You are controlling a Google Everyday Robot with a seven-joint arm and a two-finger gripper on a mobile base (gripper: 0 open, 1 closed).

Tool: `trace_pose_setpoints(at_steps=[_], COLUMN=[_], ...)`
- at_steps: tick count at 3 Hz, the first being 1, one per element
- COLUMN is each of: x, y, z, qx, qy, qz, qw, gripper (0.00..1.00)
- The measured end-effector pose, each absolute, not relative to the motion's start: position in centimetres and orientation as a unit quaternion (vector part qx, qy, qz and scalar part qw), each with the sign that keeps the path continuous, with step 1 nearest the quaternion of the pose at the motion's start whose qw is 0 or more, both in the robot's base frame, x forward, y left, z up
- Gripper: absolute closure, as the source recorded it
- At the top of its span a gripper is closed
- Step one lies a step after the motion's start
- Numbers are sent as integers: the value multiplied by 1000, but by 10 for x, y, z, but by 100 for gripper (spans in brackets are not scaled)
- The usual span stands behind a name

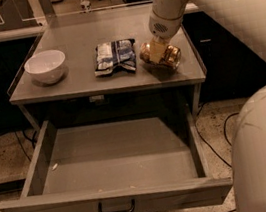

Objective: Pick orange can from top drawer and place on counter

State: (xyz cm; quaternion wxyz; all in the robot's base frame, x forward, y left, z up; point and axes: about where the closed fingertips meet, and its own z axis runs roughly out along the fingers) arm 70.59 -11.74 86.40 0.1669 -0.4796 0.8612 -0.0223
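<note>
On the right side of the worktop (109, 25), the hand (158, 52) is letting go of the orange can (169, 57), which is tilted; cannot tell if it touches the surface. snack bag (114, 57) just left of it, white bowl (45, 67) far left. top drawer (64, 208) is pulled open below.

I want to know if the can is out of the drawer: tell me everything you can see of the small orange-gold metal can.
The small shiny orange-gold metal can looks dented, with bright glints. It sits tilted at the right end of the flat grey counter, on or just above its surface, close beside the blue-and-white foil snack bag. It is not in the open grey metal drawer. The robot's hand is right on top of it, hiding its upper part.
</note>
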Motion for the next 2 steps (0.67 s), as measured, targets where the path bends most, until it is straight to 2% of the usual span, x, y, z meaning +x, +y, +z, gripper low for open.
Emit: trace_pose_setpoints(at_steps=[2], x=[706], y=[-117], z=[864], qx=[-480], qy=[861], qz=[-22], qw=[167], gripper=[28])
